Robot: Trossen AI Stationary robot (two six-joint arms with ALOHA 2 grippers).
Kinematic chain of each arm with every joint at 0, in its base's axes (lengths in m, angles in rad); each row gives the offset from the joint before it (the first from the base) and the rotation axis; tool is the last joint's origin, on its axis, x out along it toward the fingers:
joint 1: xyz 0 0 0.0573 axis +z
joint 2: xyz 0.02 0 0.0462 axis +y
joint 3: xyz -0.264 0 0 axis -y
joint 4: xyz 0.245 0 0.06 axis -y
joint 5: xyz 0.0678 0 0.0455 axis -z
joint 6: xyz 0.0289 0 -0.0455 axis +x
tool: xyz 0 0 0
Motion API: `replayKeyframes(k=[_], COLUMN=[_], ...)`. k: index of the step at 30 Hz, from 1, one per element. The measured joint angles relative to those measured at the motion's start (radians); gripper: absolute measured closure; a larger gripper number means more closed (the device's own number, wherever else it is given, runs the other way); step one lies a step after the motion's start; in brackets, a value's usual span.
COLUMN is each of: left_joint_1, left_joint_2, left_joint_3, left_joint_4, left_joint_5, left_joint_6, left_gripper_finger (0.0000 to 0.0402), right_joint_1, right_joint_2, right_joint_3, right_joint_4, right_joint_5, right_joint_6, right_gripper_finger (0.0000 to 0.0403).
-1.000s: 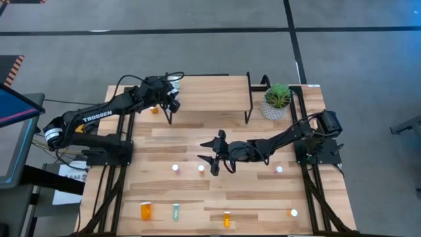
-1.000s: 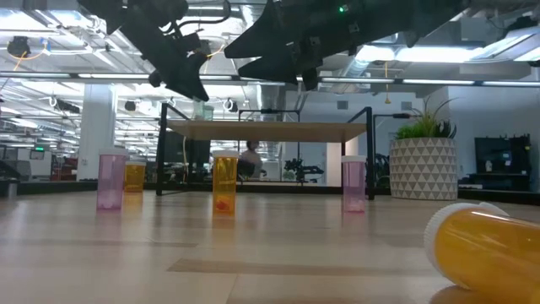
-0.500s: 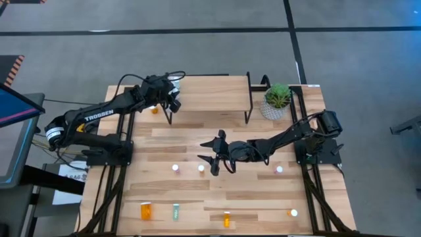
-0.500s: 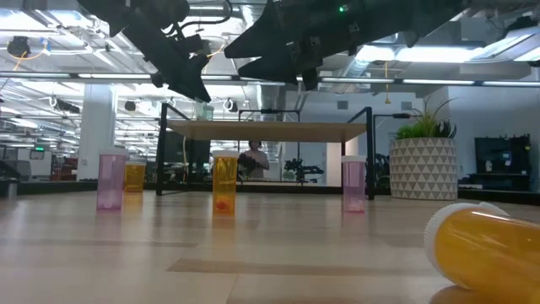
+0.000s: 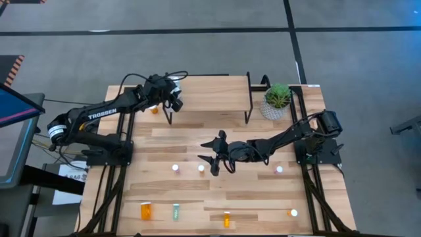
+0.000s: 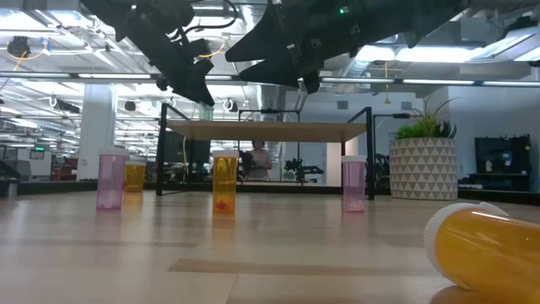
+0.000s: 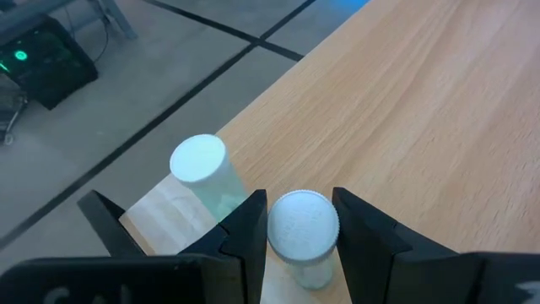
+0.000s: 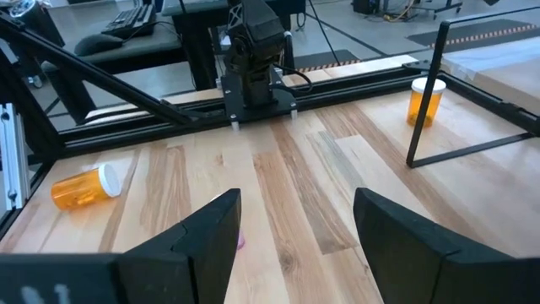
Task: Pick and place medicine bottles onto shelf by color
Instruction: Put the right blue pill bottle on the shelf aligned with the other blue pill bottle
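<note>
My left gripper (image 5: 173, 100) is over the left end of the shelf (image 5: 209, 91), a light wood plank on black legs. It is shut on a white-capped, pale green bottle (image 7: 302, 226). A second white-capped pale bottle (image 7: 199, 160) stands on the plank just beside it. My right gripper (image 5: 214, 157) hangs open and empty above the table's middle. Below it, pink and orange bottles stand on their bases on the table (image 6: 110, 179) (image 6: 224, 182) (image 6: 353, 183). My left gripper pinches the bottle at its white cap (image 7: 287, 241), one finger on each side. The fingers come from above, pointing down. The bottle stands upright between them over the plank. Whether its base rests on the plank, I cannot tell.
A potted plant (image 5: 277, 100) stands right of the shelf. An orange bottle (image 5: 155, 110) stands just left of the shelf. Near the table's front edge, orange (image 5: 146, 210) and green (image 5: 175, 211) bottles lie on their sides. More bottles stand there (image 5: 227, 219) (image 5: 293, 212). A person shows far behind the table (image 6: 258, 159).
My left gripper has shifted a little toward the table's right over the shelf's left end, still shut on the bottle.
</note>
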Motion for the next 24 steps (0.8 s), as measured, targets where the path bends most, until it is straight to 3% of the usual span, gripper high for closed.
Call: replayKeyframes(k=[24], left_joint_1=[0.000], left_joint_2=[-0.003], left_joint_3=[-0.002], left_joint_4=[-0.010], left_joint_5=[-0.007], left_joint_6=[0.002], left_gripper_finger=[0.0300], right_joint_1=[0.000], right_joint_2=[0.000], right_joint_3=[0.000], right_joint_4=[0.000], right_joint_5=[0.000], right_joint_6=[0.000], right_gripper_finger=[0.0148])
